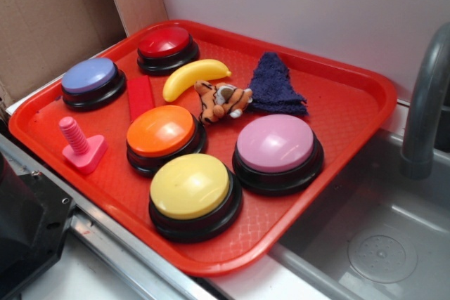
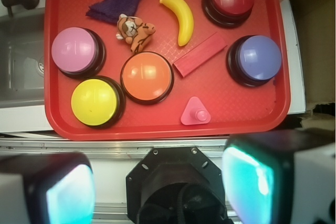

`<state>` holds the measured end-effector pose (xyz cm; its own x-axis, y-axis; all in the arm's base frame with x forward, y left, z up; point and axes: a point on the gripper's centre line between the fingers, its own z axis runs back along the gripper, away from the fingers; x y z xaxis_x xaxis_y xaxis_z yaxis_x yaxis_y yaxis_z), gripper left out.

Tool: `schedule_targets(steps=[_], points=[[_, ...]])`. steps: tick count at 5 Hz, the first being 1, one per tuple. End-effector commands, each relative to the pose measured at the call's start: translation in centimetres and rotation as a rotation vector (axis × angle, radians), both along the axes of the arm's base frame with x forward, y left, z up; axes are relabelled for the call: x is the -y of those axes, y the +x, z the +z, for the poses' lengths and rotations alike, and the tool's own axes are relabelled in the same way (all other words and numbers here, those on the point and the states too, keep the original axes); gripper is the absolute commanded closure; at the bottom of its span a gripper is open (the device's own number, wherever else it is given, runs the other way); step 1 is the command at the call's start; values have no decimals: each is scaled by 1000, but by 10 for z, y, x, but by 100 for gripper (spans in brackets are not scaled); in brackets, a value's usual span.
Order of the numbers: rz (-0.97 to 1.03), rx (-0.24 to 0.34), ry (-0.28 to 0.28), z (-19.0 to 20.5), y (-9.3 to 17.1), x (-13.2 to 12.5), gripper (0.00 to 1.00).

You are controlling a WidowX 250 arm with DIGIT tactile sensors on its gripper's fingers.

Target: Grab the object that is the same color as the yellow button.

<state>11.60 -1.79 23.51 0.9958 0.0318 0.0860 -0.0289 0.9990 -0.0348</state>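
The yellow toy banana (image 1: 195, 76) lies on the red tray (image 1: 351, 103) toward the back, between the red button and the plush tiger; the wrist view shows it (image 2: 180, 18) near the tray's far middle. The yellow button (image 1: 190, 186) stands at the tray's front; it is at the lower left in the wrist view (image 2: 95, 102). My gripper (image 2: 157, 182) hovers high above the robot base, off the tray's near edge (image 2: 168, 129). Its fingers (image 2: 68, 192) are wide apart and hold nothing. It is far from the banana.
On the tray: orange button (image 1: 162, 131), pink button (image 1: 275, 144), red button (image 1: 166, 42), purple button (image 1: 89, 76), plush tiger (image 1: 221, 100), red block (image 1: 140, 98), pink bolt toy (image 1: 81, 147), dark blue cloth (image 1: 274, 83). A sink (image 1: 380, 244) and faucet (image 1: 425, 103) are on the right.
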Motion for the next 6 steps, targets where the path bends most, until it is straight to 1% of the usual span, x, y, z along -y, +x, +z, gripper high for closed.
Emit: schedule_targets(steps=[1, 2, 3, 4, 5, 6], points=[[0, 0, 0, 0, 0, 0, 0], [-14, 33, 24, -7, 13, -2, 0], [-23, 94, 34, -15, 31, -2, 0], [6, 125, 68, -25, 50, -7, 0], [58, 127, 87, -38, 71, -19, 0], [106, 131, 80, -57, 95, -29, 0]])
